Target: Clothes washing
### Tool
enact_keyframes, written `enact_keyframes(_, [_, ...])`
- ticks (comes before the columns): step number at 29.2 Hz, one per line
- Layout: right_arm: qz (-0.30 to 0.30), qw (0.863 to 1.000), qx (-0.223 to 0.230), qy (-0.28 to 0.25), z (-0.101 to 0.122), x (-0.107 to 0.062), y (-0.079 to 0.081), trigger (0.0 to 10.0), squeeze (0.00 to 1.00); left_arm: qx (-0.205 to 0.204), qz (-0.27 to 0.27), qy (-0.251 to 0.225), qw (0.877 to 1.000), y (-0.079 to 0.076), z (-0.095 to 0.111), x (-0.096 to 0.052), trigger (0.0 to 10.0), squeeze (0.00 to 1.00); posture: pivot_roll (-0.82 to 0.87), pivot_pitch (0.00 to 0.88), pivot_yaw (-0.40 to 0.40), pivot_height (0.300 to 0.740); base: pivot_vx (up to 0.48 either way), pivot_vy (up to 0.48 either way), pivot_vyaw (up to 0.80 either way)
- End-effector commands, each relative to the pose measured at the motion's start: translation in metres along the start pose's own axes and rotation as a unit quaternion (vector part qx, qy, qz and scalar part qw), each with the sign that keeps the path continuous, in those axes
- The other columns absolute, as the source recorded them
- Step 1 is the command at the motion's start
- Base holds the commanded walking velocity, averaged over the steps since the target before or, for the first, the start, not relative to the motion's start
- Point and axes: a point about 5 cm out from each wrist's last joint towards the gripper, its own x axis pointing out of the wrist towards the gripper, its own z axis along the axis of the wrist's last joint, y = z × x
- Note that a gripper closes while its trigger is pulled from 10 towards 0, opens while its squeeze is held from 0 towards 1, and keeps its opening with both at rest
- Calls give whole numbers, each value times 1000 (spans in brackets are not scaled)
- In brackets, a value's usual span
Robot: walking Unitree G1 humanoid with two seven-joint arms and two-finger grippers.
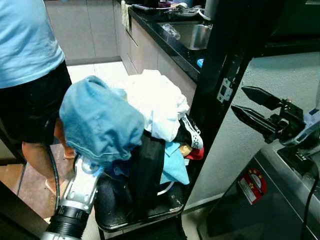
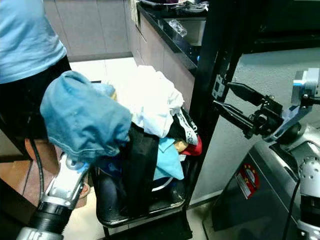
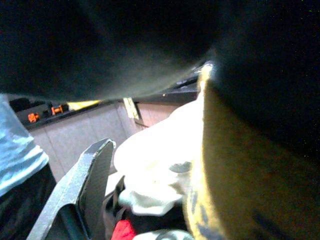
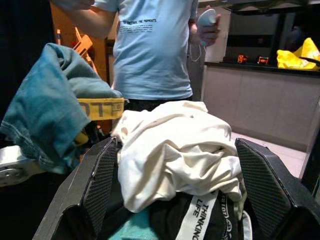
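A heap of clothes lies on a black chair (image 1: 167, 207) in front of me: a white garment (image 1: 157, 102) on top, black, teal and red pieces under it. A blue denim garment (image 1: 100, 120) is lifted above the heap's left side and hangs draped over the end of my left arm (image 1: 80, 192), hiding the left gripper (image 3: 162, 167). In the left wrist view, dark and yellowish cloth lies close over the lens. My right gripper (image 1: 238, 98) is open and empty, right of the heap, pointing at it above the washing machine (image 1: 280, 200).
A person in a light blue shirt (image 1: 25, 45) and black shorts stands just left of the chair, holding a controller (image 4: 206, 20). A black upright post (image 1: 220, 75) rises between chair and washing machine. A dark counter with a sink (image 1: 192, 35) runs behind.
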Motion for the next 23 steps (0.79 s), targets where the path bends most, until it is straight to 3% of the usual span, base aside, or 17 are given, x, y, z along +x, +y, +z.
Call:
enact_keyframes(1, [20, 1000, 3, 1, 0, 2, 5, 10000, 0, -1, -17, -5, 1000, -10, 5, -2, 10000, 0, 113, 46, -52, 740, 0, 0, 0])
enact_keyframes(12, [6, 1000, 3, 12, -3, 3, 4, 10000, 0, -5, -18, -21, 1000, -13, 16, 4, 10000, 0, 110, 42, -54, 740, 0, 0, 0])
enact_keyframes(14, [-30, 999, -7, 16, -4, 4, -5, 10000, 0, -18, -26, -42, 999, -13, 27, 12, 10000, 0, 109, 39, -51, 740, 0, 0, 0])
enact_keyframes(18, [-37, 999, -8, 22, -6, 5, -6, 10000, 0, -27, -32, -56, 998, -13, 35, 17, 10000, 0, 106, 35, -51, 740, 0, 0, 0])
enact_keyframes(23, [-62, 995, -19, 75, -18, 3, -11, 10000, 0, -53, -50, -73, 995, -19, 45, 22, 10000, 0, 102, 31, -51, 740, 0, 0, 0])
